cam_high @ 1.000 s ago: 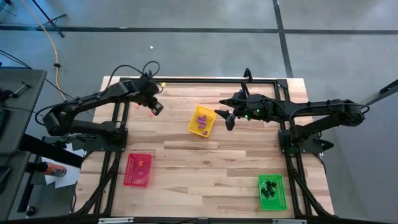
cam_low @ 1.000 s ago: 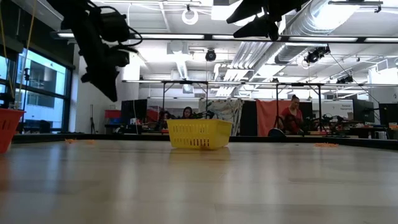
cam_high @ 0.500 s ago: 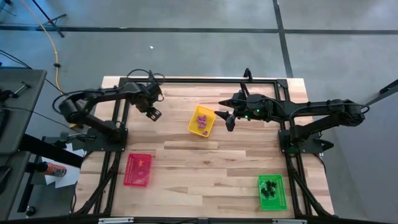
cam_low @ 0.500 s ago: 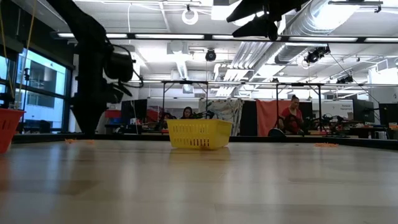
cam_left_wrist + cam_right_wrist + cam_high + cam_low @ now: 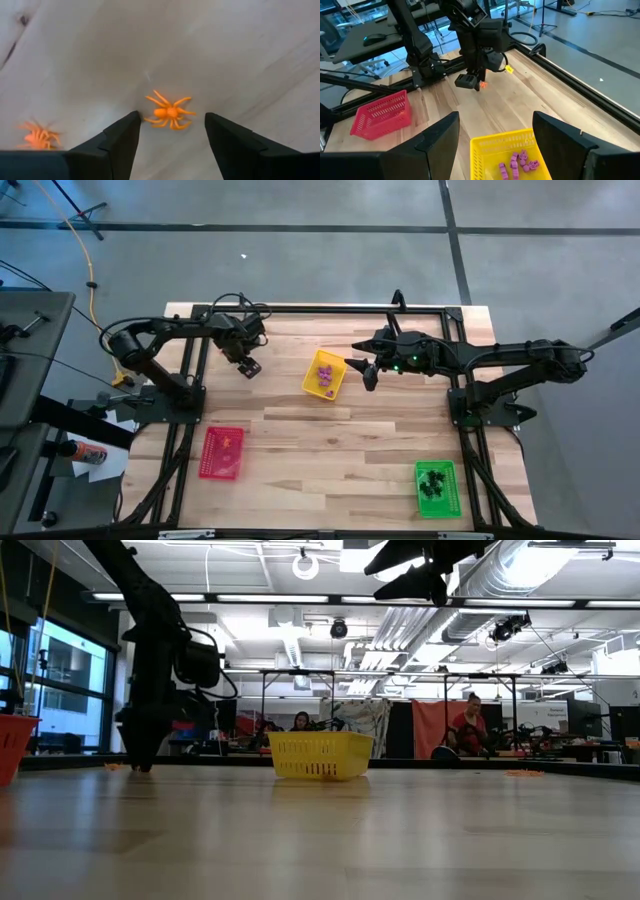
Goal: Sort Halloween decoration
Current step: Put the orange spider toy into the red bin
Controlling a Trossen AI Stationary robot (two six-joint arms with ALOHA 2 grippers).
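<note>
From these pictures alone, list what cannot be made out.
- Green tray, high view: its black contents are too small to tell apart.
- Second orange spider, left wrist view: blurred, partly behind the left hand.
- Red tray, low view: cut off by the picture's edge.

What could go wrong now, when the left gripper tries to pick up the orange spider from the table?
1. The orange spider lies flat on the table and spans most of the gap between the open left fingers, so the fingers may close above it or push it away.
2. A second orange spider lies close by; a sweep could knock it.
3. The right gripper hovers beside the yellow tray, so a carry there could crowd the arms.
</note>
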